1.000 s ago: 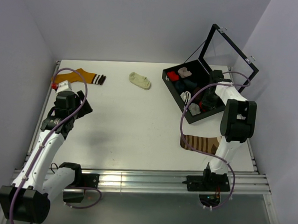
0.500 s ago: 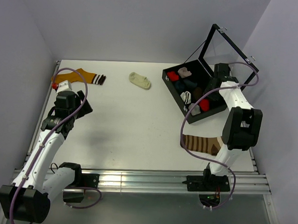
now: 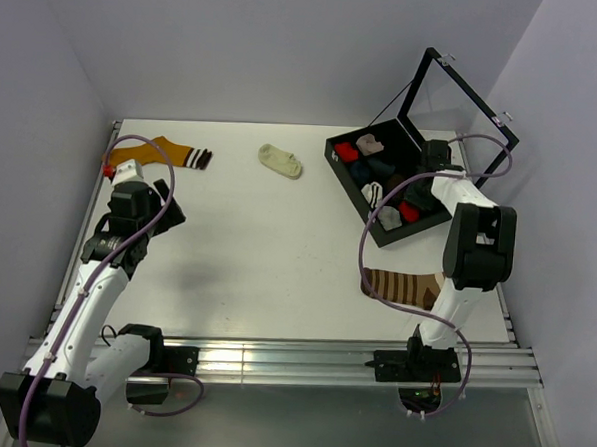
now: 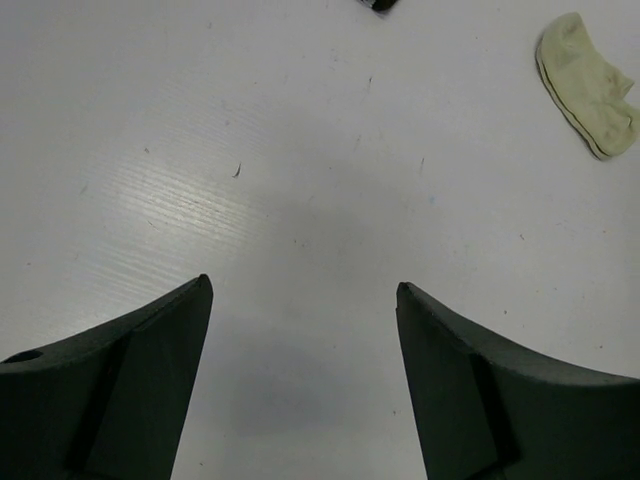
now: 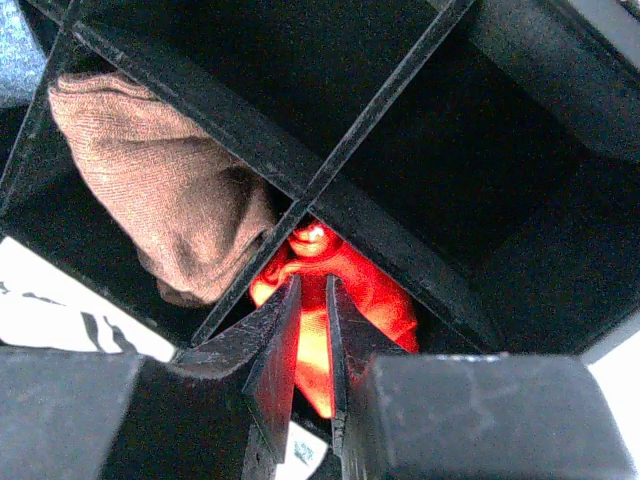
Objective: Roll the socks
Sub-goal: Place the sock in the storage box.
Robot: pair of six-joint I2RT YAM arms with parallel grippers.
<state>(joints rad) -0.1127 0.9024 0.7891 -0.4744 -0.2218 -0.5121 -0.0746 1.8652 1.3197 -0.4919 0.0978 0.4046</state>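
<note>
Inside the box (image 3: pixel 351 189), in a cell along its near-right wall, the R gripper (image 5: pixel 313 282) is dipped in from above. Its jaws are down to a thin slit, w/ the red sock (image 5: pixel 352 292) showing thru the slit and just past the tips. Can't tell if it's actually pinching the fabric or just sitting over it. Next cell over, across a divider (image 5: pixel 340 170), holds a bundled tan sock (image 5: pixel 160 190). The cell beyond the red sock is too dark to read. Top cam: the box sits at the far right of the table (image 3: pixel 257 251), turned at an angle, w/ its lid (image 3: pixel 472 95) tipped up and back. Several cells hold bundles, incl. a red roll (image 3: pixel 346 152) at the box's left corner. The brown sock (image 3: pixel 403 287), w/ pale stripes, lies flat on the table on the near side of the box, apart from it. It's right beside the R arm's lower link and partly hidden by it. The cream sock (image 3: pixel 281 161) lies on the table left of the box, near it but not touching. The orange sock (image 3: pixel 154 153) is well left of the box at the table's far-left corner, its black/white striped cuff pointing toward the box. The L gripper (image 4: pixel 300 290) is also well left of the box, on the near side of the orange sock. It's over bare table w/ jaws spread wide and nothing between them. L wrist cam catches the cream sock at top right.
</note>
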